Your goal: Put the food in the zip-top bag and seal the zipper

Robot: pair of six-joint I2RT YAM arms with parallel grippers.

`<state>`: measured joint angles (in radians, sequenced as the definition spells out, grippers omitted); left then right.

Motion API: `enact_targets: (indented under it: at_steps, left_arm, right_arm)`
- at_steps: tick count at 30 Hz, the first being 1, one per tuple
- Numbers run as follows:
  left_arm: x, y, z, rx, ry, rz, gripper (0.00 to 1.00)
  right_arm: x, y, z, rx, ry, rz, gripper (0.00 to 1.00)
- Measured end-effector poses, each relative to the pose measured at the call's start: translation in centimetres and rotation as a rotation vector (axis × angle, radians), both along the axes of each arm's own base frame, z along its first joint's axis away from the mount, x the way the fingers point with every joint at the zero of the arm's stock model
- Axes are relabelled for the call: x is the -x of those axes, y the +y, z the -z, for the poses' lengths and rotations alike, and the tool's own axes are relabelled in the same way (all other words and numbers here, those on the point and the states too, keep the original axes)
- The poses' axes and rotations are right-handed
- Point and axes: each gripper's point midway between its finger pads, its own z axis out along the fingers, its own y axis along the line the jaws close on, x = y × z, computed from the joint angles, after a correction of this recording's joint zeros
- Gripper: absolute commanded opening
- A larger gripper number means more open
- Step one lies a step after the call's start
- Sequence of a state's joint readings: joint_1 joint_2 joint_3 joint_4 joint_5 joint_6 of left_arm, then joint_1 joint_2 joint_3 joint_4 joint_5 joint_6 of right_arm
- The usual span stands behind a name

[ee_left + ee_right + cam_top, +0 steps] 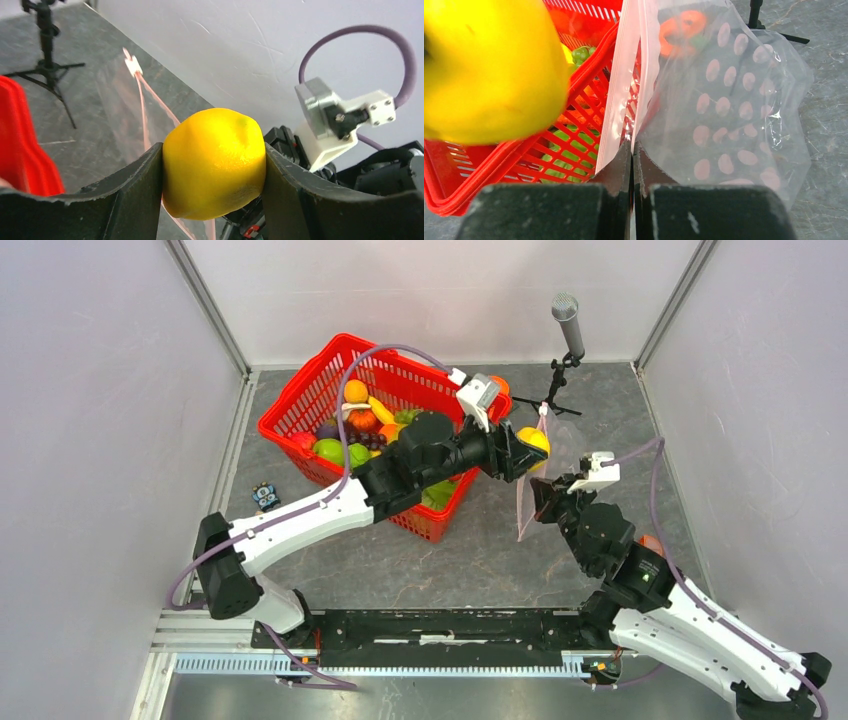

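Note:
A yellow toy lemon (535,439) (215,162) (489,70) is clamped between the fingers of my left gripper (530,450) (214,175), in the air just right of the basket and beside the bag's upper edge. My right gripper (545,502) (633,150) is shut on the zip-top bag (527,510) (734,100) (120,100), pinching one layer next to the pale-pink zipper (624,90) (142,105) and holding the bag upright. More food (355,430) lies in the red mesh basket (300,400) (549,155).
A microphone on a black tripod (568,330) stands at the back right. An orange e-shaped object (681,27) shows through the bag. A small blue item (265,497) lies left of the basket. White walls enclose the grey table.

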<state>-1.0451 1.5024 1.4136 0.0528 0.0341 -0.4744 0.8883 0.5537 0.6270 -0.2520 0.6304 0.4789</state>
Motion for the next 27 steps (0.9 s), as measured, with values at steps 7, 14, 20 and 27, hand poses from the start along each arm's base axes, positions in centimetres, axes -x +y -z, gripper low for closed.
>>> enact_targets:
  at_steps: [7, 14, 20, 27]
  left_arm:
    - [0.8, -1.5, 4.1, 0.073, 0.096, 0.089, 0.34]
    - [-0.5, -1.8, 3.9, 0.169, 0.129, 0.112, 0.35]
    - [-0.7, -2.3, 4.2, 0.184, 0.135, 0.119, 0.35]
    - [-1.8, -2.0, 5.6, 0.096, 0.144, 0.045, 0.36]
  right_arm:
    - [0.3, -0.3, -0.7, -0.042, -0.018, 0.005, 0.00]
    - [0.8, -0.8, -1.9, -0.083, -0.049, 0.000, 0.00]
    - [1.1, -1.0, -2.2, -0.082, -0.062, -0.013, 0.00]
    - [1.4, -0.3, -2.4, -0.055, -0.078, -0.070, 0.00]
